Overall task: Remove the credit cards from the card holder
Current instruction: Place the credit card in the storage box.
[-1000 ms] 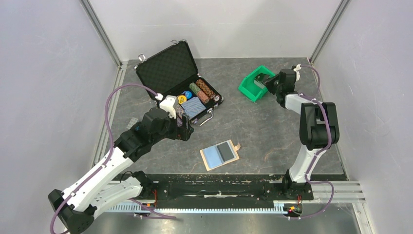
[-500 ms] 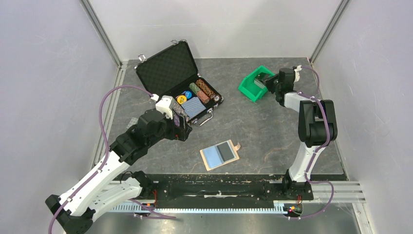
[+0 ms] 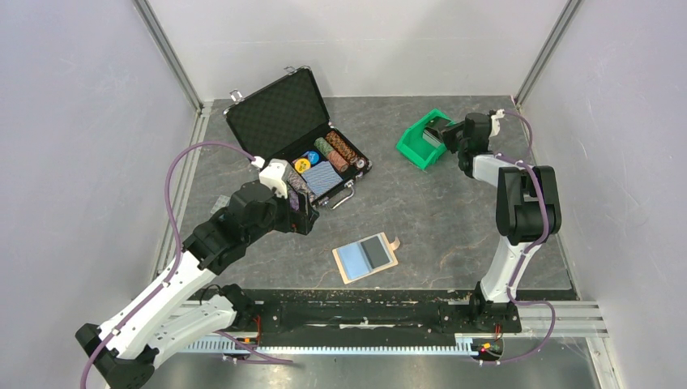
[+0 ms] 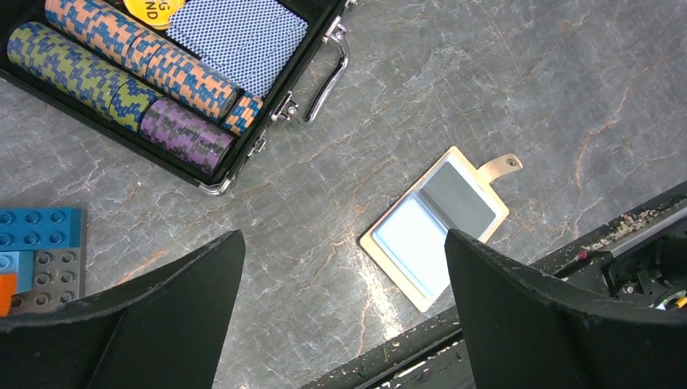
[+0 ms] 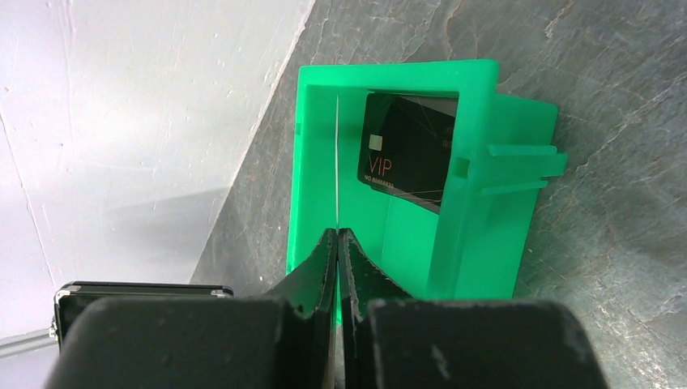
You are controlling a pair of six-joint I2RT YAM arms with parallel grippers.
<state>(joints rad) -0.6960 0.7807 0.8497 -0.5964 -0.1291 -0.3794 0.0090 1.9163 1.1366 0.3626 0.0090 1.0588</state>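
Note:
The card holder (image 3: 365, 257) lies open and flat on the table near the front edge, also in the left wrist view (image 4: 435, 229). A light blue card (image 4: 413, 243) and a grey card (image 4: 458, 197) sit in its two faces. My left gripper (image 3: 306, 212) is open and empty, above the table to the left of the holder (image 4: 342, 239). My right gripper (image 3: 444, 139) is shut (image 5: 338, 231) on a thin card seen edge-on (image 5: 336, 162), held inside the green bin (image 5: 389, 73). A black VIP card (image 5: 409, 150) leans in the bin.
The open black chip case (image 3: 296, 130) with poker chips (image 4: 121, 69) and a blue patterned deck (image 4: 239, 36) stands at the back left. Toy bricks (image 4: 36, 251) lie left of my left gripper. The front rail (image 3: 364, 312) runs below the holder.
My left arm has barely moved. My right gripper has stayed at the green bin with the thin card. The card holder has not moved.

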